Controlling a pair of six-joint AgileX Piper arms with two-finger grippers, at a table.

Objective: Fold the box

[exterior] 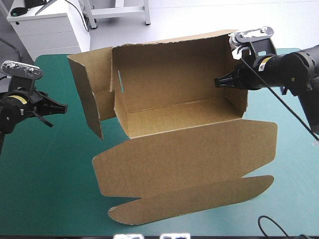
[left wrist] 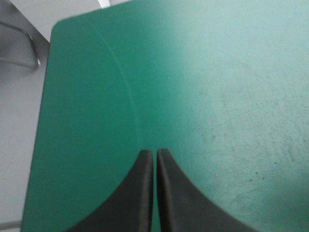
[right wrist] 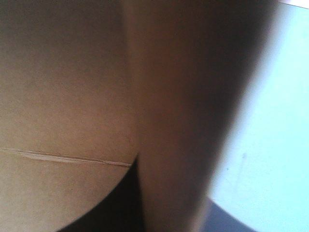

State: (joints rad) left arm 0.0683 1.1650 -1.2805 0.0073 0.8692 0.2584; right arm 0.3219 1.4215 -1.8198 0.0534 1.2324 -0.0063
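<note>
The brown box (exterior: 169,89) stands as an open tray at the middle of the teal-green table (exterior: 50,164), its walls raised. Its lid (exterior: 189,149) lies spread toward the near edge, and an end flap (exterior: 89,99) hangs open on the left. My right gripper (exterior: 222,81) is shut on the box's right end wall, with one black finger inside the tray. In the right wrist view the brown board (right wrist: 67,96) fills the left and middle of the picture and the wall (right wrist: 183,121) runs between the fingers of my right gripper (right wrist: 169,212). My left gripper (exterior: 64,108) (left wrist: 154,153) is shut and holds nothing, left of the box and apart from it.
A white cabinet (exterior: 45,30) stands beyond the table's far left corner. The left wrist view shows bare teal-green cover (left wrist: 217,96) ahead of the fingers and a rounded table corner (left wrist: 58,24) with floor beyond it.
</note>
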